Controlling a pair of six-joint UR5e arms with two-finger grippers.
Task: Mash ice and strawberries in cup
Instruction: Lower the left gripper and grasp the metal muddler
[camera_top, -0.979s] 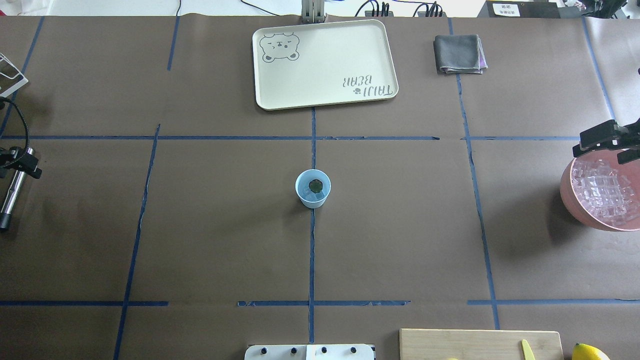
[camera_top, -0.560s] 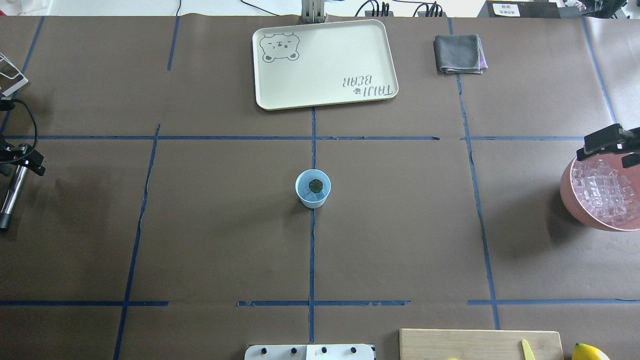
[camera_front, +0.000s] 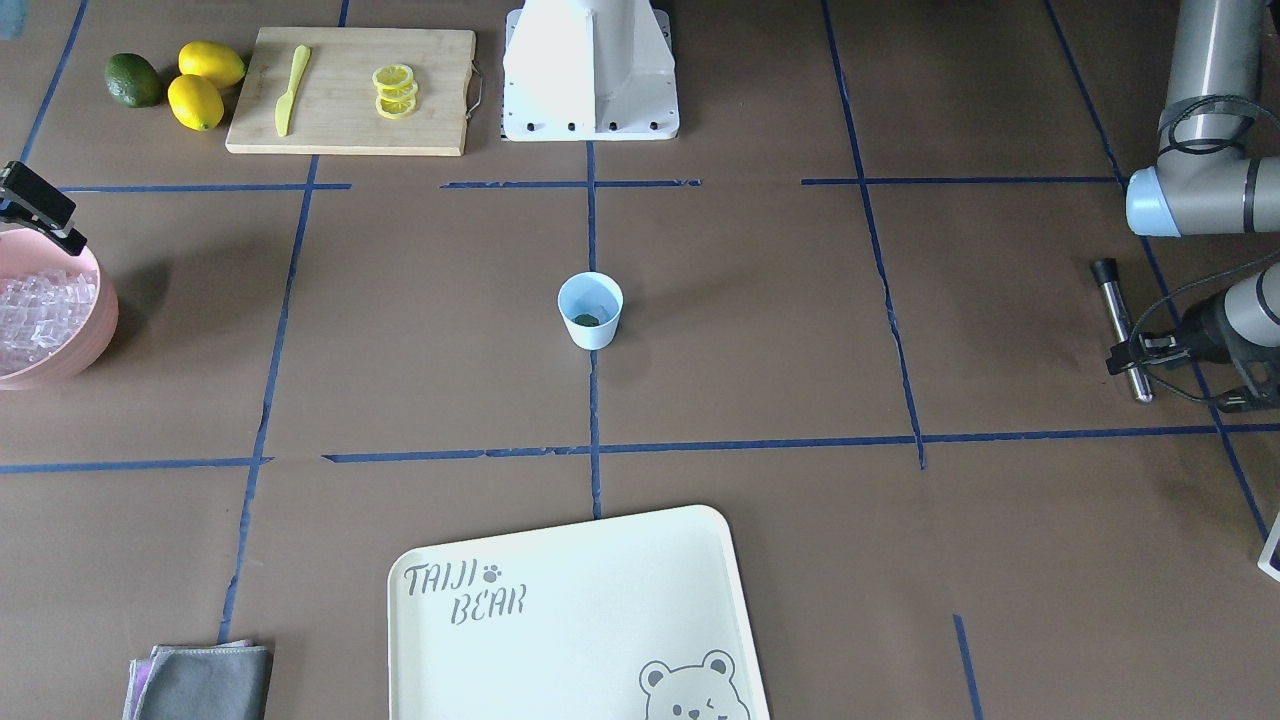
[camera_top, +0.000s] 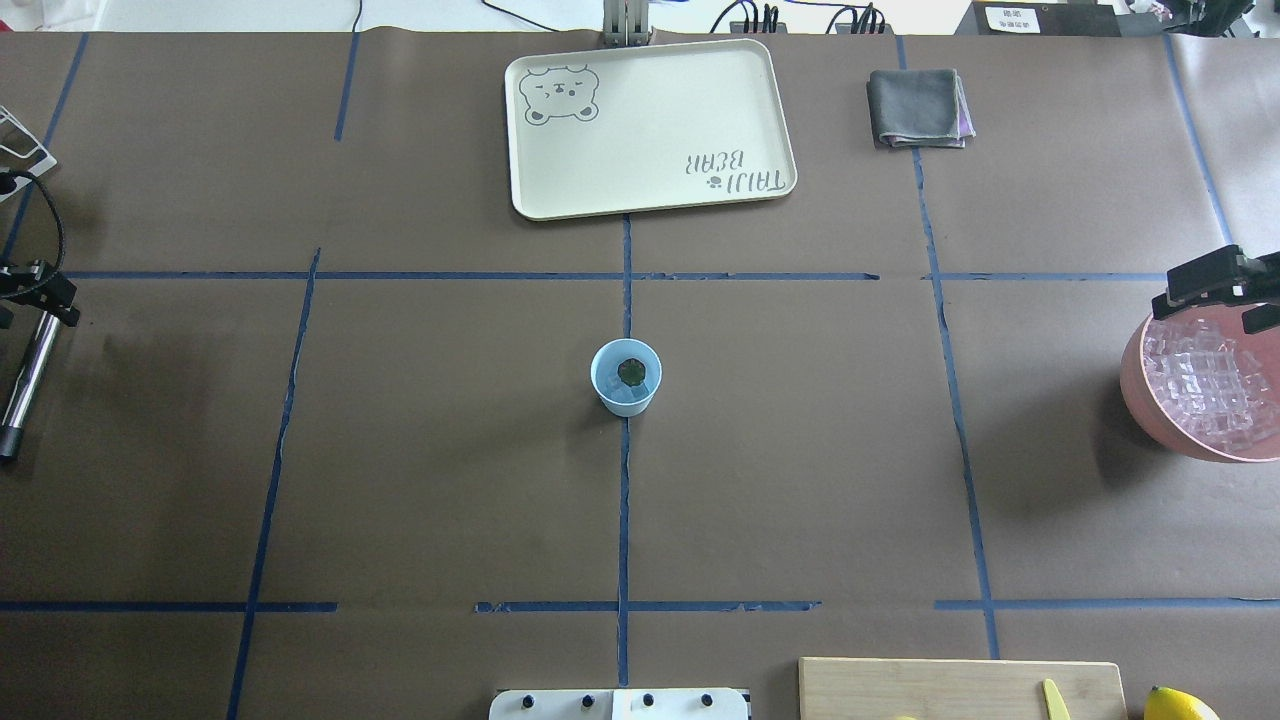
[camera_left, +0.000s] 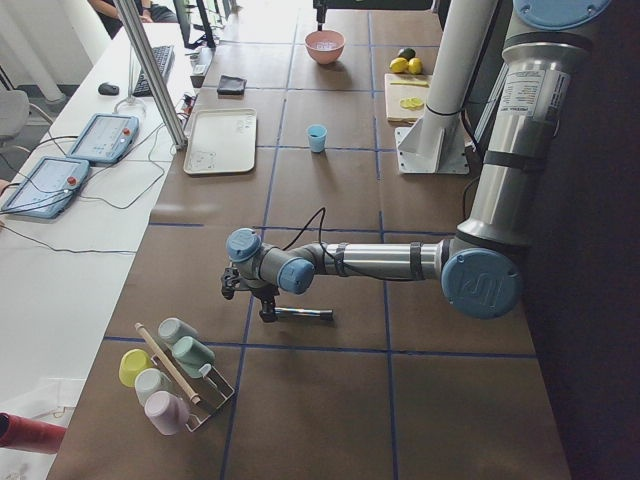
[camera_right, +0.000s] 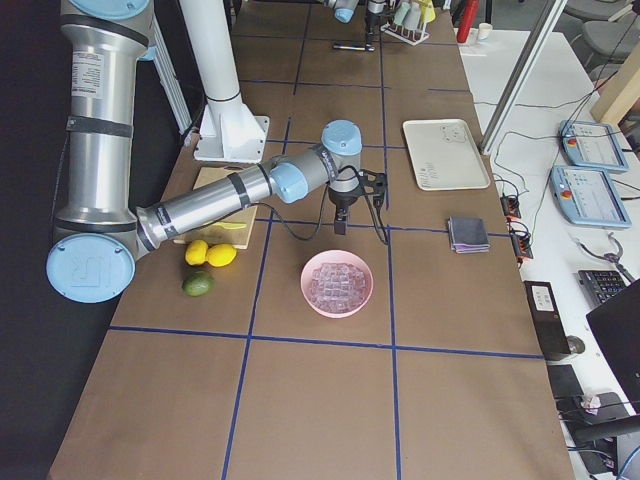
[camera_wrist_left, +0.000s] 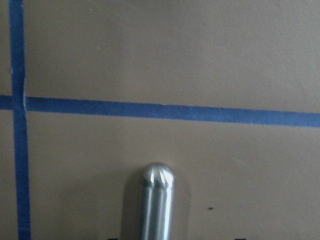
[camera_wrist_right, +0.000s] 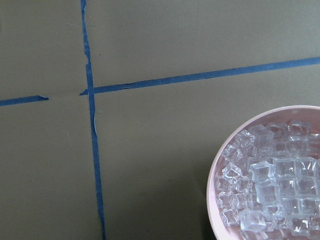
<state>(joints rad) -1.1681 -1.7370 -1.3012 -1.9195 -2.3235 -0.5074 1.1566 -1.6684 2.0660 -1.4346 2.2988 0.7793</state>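
The pale-blue cup (camera_top: 626, 377) (camera_front: 590, 310) stands upright at the table's middle, with a dark green roundish thing at its bottom; no red strawberries show. Ice (camera_top: 1205, 385) (camera_wrist_right: 275, 190) fills a pink bowl (camera_top: 1135, 390) at the right edge. My right gripper (camera_top: 1225, 295) hangs open over the bowl's far rim, holding nothing. At the left edge a metal rod (camera_top: 22, 385) (camera_wrist_left: 157, 205) lies flat on the table. My left gripper (camera_top: 40, 295) (camera_front: 1140, 352) is low over its far part, open, a finger on either side.
A cream bear tray (camera_top: 650, 130) and a folded grey cloth (camera_top: 918, 107) lie at the far side. Near the robot's base are a wooden board (camera_front: 340, 125) with lemon slices (camera_front: 394, 90) and a yellow knife (camera_front: 290, 90), two lemons (camera_front: 205, 85) and an avocado (camera_front: 133, 80). A cup rack (camera_left: 175, 375) stands beyond the left arm.
My left gripper has slid along the rod towards its far end while the rod stayed put. The right gripper has stayed almost still over the bowl's rim.
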